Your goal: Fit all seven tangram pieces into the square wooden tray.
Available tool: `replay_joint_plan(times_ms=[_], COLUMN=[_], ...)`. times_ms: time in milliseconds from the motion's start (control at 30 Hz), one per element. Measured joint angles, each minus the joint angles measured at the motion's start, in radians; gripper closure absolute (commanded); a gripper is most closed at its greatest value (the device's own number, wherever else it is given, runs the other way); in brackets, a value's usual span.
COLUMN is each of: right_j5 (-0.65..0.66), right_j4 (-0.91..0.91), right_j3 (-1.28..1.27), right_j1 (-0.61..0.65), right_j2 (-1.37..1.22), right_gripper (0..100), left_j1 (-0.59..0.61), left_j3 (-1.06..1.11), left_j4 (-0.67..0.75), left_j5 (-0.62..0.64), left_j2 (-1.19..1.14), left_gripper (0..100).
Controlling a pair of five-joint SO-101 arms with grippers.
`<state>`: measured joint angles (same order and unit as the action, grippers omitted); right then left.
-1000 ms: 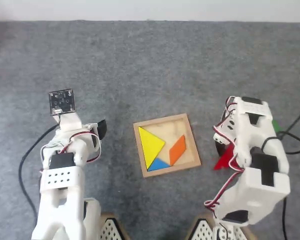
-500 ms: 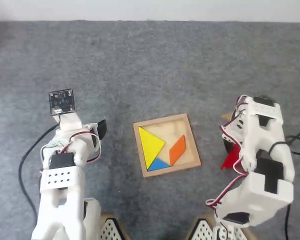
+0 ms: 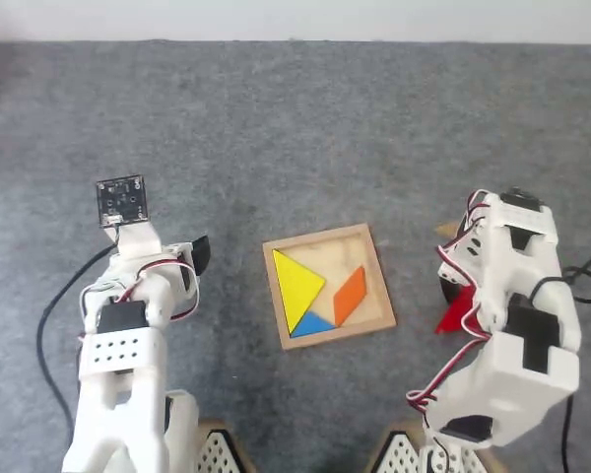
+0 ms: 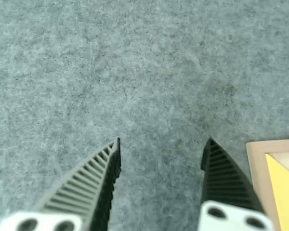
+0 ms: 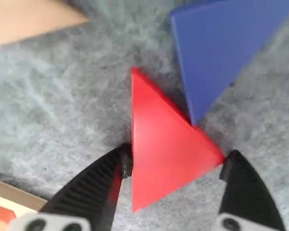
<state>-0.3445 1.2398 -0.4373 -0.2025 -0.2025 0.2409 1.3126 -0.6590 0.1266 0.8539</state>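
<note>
The square wooden tray (image 3: 374, 258) lies mid-table and holds a yellow triangle (image 3: 297, 282), an orange parallelogram (image 3: 350, 295) and a small blue triangle (image 3: 314, 323). To its right a red triangle (image 3: 457, 311) (image 5: 168, 144) lies flat on the mat under the right arm. My right gripper (image 5: 178, 158) is open and low, its fingers straddling the red triangle with the tips at its edges. Beside it lie a big blue piece (image 5: 221, 43) and a tan piece (image 5: 29, 17) (image 3: 443, 231). My left gripper (image 4: 161, 149) (image 3: 199, 254) is open over bare mat left of the tray (image 4: 257, 163).
The grey mat covers the whole table, with wide free room behind the tray. A corner of the tray (image 5: 5, 197) shows close to the right gripper. The arm bases stand at the near edge on both sides.
The right arm has shifted a little to the right, away from the tray, and the red triangle has shifted with it. The left arm and the pieces in the tray have not moved.
</note>
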Motion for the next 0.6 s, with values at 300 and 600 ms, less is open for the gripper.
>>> replay_joint_plan(times_ms=[300, 600], right_j5=[0.0, -0.052], right_j4=[-0.002, 0.0], right_j3=[0.0, -0.002], right_j1=[-0.008, -0.002], right_j2=[-0.003, 0.051], right_gripper=[83.7, 83.8], left_j1=[0.0, 0.0], left_j3=[0.0, 0.0], left_j4=[0.0, 0.0], left_j5=[0.0, 0.0], left_j2=[0.0, 0.0], left_gripper=[73, 73])
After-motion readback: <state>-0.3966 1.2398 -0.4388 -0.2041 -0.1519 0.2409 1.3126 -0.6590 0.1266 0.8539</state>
